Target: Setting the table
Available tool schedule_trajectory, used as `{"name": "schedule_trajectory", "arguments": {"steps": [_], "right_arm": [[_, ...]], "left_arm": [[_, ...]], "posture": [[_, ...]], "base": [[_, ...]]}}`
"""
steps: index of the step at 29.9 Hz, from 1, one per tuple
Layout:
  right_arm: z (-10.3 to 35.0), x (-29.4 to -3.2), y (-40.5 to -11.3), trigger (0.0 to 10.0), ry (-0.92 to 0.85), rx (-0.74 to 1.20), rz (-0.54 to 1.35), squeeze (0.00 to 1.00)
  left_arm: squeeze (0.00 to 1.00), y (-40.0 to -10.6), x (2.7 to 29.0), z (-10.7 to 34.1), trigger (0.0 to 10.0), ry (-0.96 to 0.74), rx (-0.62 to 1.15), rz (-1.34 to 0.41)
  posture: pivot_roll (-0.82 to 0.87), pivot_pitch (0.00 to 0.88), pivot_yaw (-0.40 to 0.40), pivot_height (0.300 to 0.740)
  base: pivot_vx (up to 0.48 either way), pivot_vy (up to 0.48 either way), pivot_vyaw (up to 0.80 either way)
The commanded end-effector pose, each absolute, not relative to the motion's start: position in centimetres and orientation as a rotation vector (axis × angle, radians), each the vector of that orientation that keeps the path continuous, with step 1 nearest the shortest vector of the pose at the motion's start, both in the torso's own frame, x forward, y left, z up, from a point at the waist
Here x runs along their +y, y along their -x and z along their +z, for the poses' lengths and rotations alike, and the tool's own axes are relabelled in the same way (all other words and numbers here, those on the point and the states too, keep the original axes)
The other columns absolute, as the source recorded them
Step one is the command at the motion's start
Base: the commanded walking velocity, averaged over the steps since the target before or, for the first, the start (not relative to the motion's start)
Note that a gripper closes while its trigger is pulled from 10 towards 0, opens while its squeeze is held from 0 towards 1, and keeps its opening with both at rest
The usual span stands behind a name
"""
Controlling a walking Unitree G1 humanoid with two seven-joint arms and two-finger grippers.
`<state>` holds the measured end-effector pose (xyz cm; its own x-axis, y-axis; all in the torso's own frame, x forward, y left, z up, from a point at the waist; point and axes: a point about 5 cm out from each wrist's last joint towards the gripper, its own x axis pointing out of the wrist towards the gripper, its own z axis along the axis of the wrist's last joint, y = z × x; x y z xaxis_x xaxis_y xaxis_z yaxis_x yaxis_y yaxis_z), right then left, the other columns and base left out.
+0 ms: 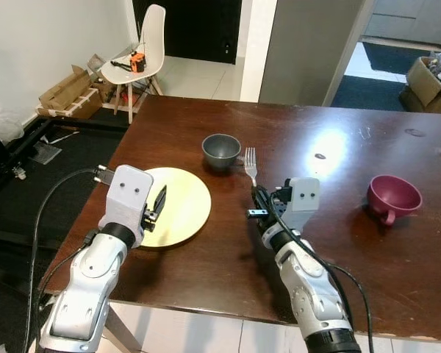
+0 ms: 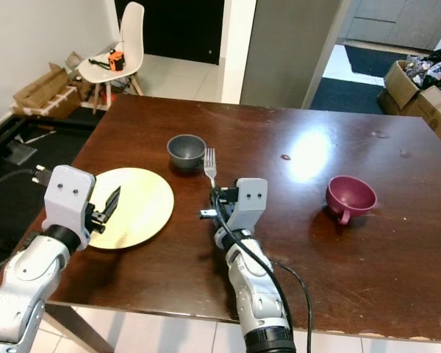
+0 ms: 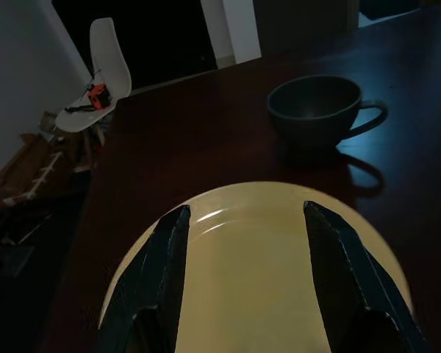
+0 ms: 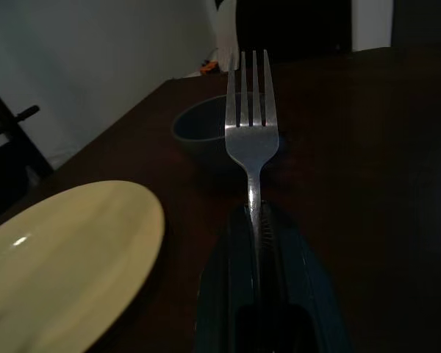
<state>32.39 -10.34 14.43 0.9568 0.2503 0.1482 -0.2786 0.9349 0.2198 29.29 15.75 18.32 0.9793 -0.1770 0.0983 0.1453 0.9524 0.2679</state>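
While your right tool (image 1: 259, 200) is clenched on the handle of the silver metal fork (image 1: 251, 165), tines pointing away toward the dark grey cup (image 1: 221, 150), you are in the cutlery-placing step, with the fork held low over the dark brown wooden tabletop (image 1: 338, 243) just right of the round yellow plate (image 1: 178, 204). Your left tool (image 1: 156, 206) hovers released above the plate's near-left rim, gripping nothing. Next, I judge, you need to lower the fork flat beside the plate, then loosen; the maroon cup (image 1: 392, 197) sits well apart.
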Motion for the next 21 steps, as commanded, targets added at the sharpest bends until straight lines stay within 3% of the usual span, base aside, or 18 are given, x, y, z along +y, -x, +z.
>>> {"name": "schedule_trajectory", "arguments": {"steps": [1,6,13,21], "right_arm": [[14.4,-10.7,-32.6,10.0,-0.224,-0.109,0.247,0.00],[14.6,-12.1,-34.6,10.0,-0.210,-0.021,0.236,0.00],[14.2,-10.9,-37.0,10.0,-0.251,0.107,0.238,0.00],[14.3,-9.1,-38.2,10.0,-0.282,0.222,0.166,0.00]], "left_arm": [[0.00,-29.3,15.9,17.7,10.0,-0.268,-0.095,-0.159],[0.00,-29.9,17.3,19.3,10.0,-0.298,-0.104,-0.188],[0.00,-30.5,18.1,22.3,10.0,-0.366,-0.128,-0.318],[0.00,-31.1,16.0,25.2,10.0,-0.400,-0.142,-0.543]], "posture": [[0.08,0.031,0.073,0.740],[0.10,0.047,0.084,0.740],[0.14,0.067,0.082,0.740],[0.18,0.108,0.073,0.740]], "base": [[0.000,0.000,0.00],[0.000,0.000,0.00],[0.000,0.000,0.00],[0.000,0.000,0.00]]}}
